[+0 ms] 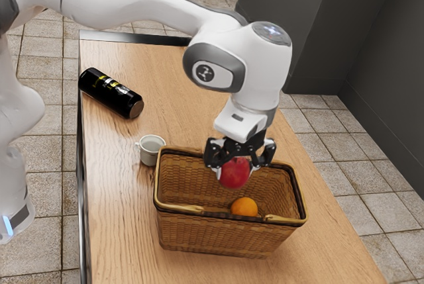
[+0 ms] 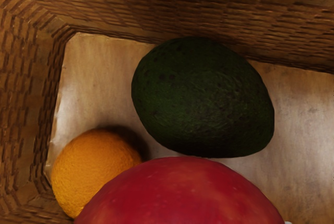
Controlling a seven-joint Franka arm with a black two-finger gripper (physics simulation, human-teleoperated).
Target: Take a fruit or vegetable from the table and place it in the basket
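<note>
A black two-finger gripper grips a red fruit from both sides — poised above the wicker basket, apparently for release — where an orange and a dark green avocado lie, likely leaving room beside them.

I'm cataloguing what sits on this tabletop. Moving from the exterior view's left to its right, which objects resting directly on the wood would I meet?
Black cylindrical container, lying on its side → pale mug → wicker basket.
</note>
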